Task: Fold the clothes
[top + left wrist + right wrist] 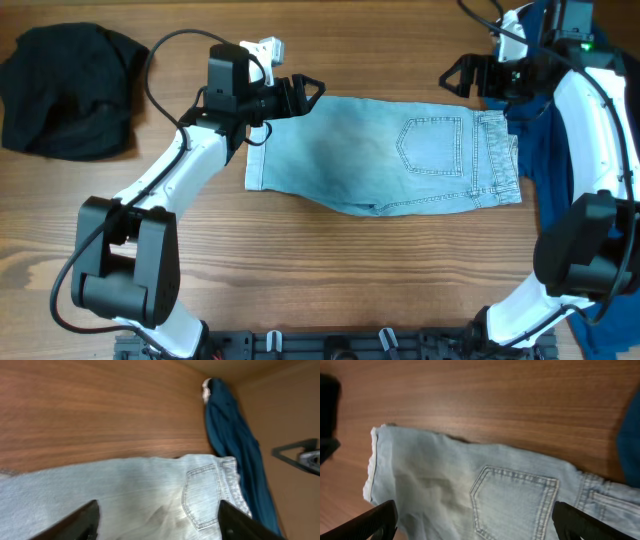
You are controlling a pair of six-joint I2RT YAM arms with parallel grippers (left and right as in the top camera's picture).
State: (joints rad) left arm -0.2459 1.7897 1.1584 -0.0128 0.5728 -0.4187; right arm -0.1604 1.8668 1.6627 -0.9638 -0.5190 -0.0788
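Note:
The pale-blue denim shorts (385, 155) lie folded flat in the middle of the table, back pocket up, waistband to the right. They also show in the left wrist view (150, 495) and the right wrist view (485, 490). My left gripper (300, 92) is open and empty, above the shorts' upper left corner. My right gripper (455, 75) is open and empty, above the table just beyond the shorts' upper right corner. In the wrist views both grippers (157, 525) (475, 525) have fingers spread wide over the denim. The dark-blue garment (550, 140) lies at the right. The black garment (68, 88) lies at the far left.
The wooden table (330, 270) runs bare along the front. A white piece (268, 47) sits on the left arm near its wrist. Cables run behind both arms. The dark-blue garment also shows in the left wrist view (232, 440).

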